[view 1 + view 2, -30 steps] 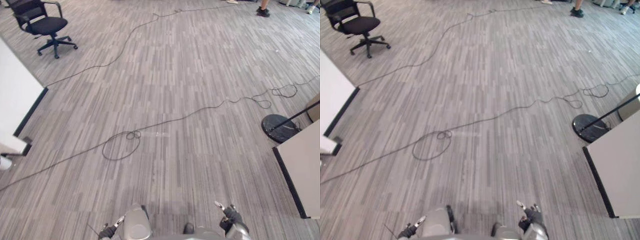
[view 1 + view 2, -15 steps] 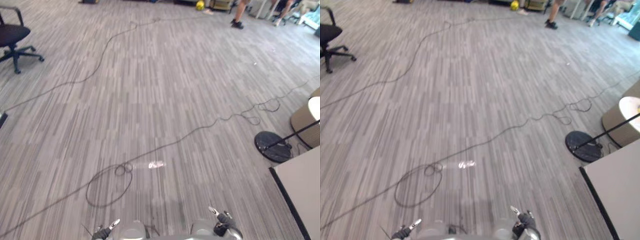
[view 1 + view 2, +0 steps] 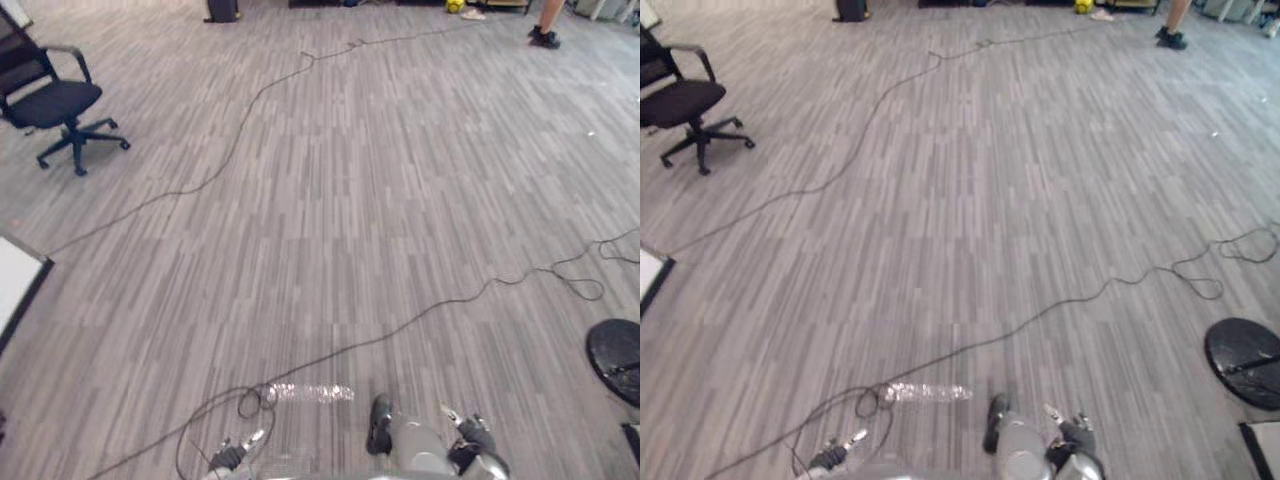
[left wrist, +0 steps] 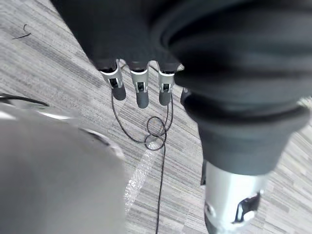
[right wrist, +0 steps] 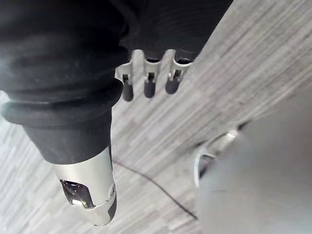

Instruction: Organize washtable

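Plainly, no washtable or anything to sort on one is in sight; the head views look down on a wide stretch of grey plank floor. At far left stands a black office chair, and just below it a white board with a dark edge juts in from the side. A thin black cable runs from the far end of the room across the floor towards the chair side. Low in the middle a strip of clear tape lies flat on the floor. At upper right a person's shoe stands at the far edge, and at far right sits a round black stand base.

The left hand hangs down by the robot's side, fingers straight and relaxed, holding nothing; the right hand hangs the same way, fingers loose and bare of any load.

As for the step in hand, I judge the robot to be between places, not at the work itself; whether it is heading to the table or coming away from it, these pictures cannot settle.
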